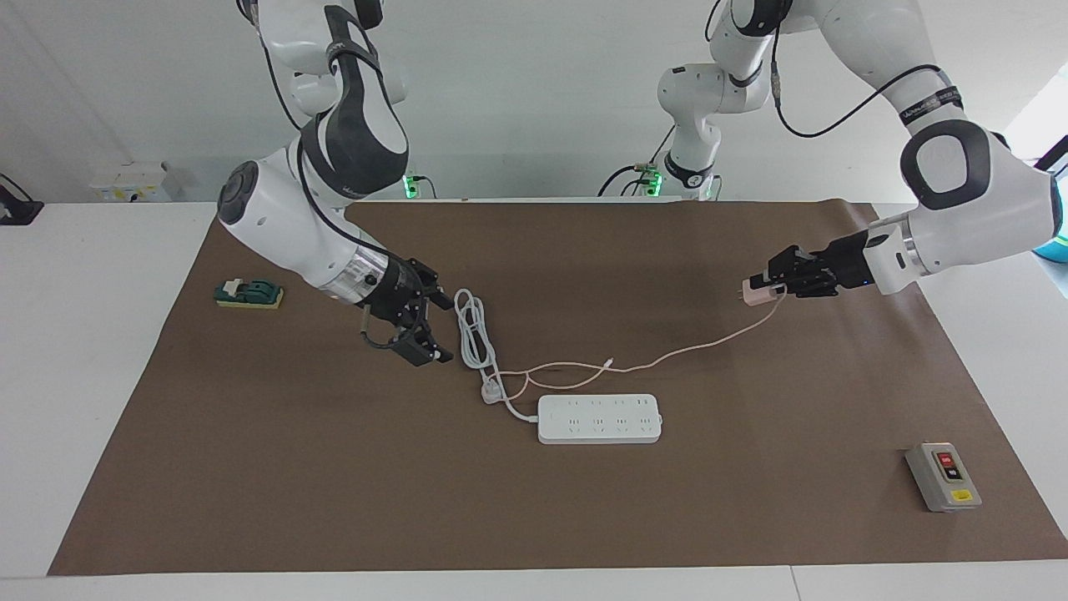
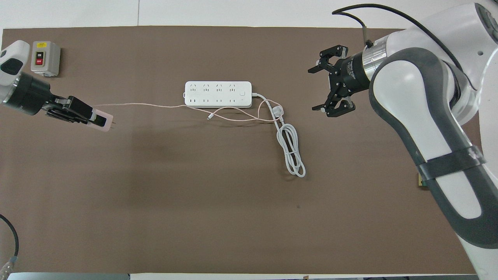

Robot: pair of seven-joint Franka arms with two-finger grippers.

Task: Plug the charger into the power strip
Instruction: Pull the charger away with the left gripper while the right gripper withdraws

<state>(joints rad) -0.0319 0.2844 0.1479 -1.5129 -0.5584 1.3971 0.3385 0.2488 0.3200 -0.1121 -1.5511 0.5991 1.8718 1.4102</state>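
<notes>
The pale-pink charger (image 1: 755, 293) hangs in the air with its prongs pointing toward the table's middle, and my left gripper (image 1: 769, 287) is shut on it over the mat toward the left arm's end. Its thin pink cable (image 1: 667, 359) trails down to the mat and runs past the power strip's long side. The white power strip (image 1: 599, 419) lies flat mid-table, sockets up. In the overhead view the charger (image 2: 104, 122) and left gripper (image 2: 97, 119) sit apart from the power strip (image 2: 218, 94). My right gripper (image 1: 444, 331) (image 2: 314, 90) is open and empty, over the mat beside the white cord.
The strip's thick white cord and plug (image 1: 477, 338) (image 2: 290, 151) lie coiled toward the right arm's end. A grey switch box (image 1: 943, 476) (image 2: 45, 58) sits at the left arm's end. A green-and-yellow block (image 1: 249, 293) rests at the right arm's end.
</notes>
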